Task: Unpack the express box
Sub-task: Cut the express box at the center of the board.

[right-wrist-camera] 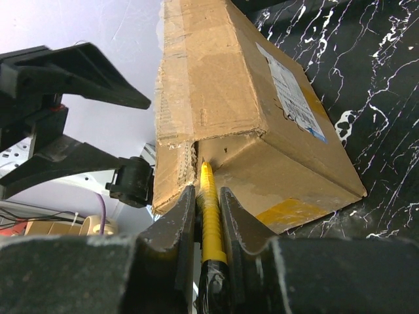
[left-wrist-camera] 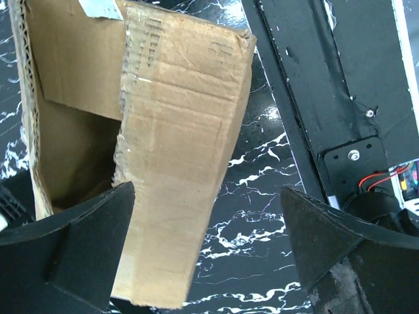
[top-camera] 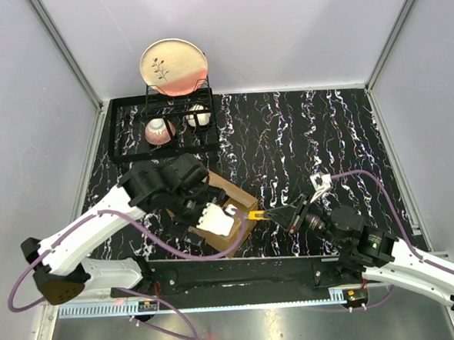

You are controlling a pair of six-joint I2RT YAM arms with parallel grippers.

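The express box is a brown cardboard carton lying near the table's front edge, partly under my left arm. In the left wrist view one end of the express box gapes, with a loose flap hanging out between my fingers. My left gripper is wide open around that flap, which lies close to the left finger. My right gripper is shut on a yellow cutter. The cutter's tip sits at the seam on the corner of the express box.
A black dish rack stands at the back left with a pink-and-cream plate, a pink bowl and a white cup. A black rail runs along the near edge by the arm bases. Grey walls close in both sides.
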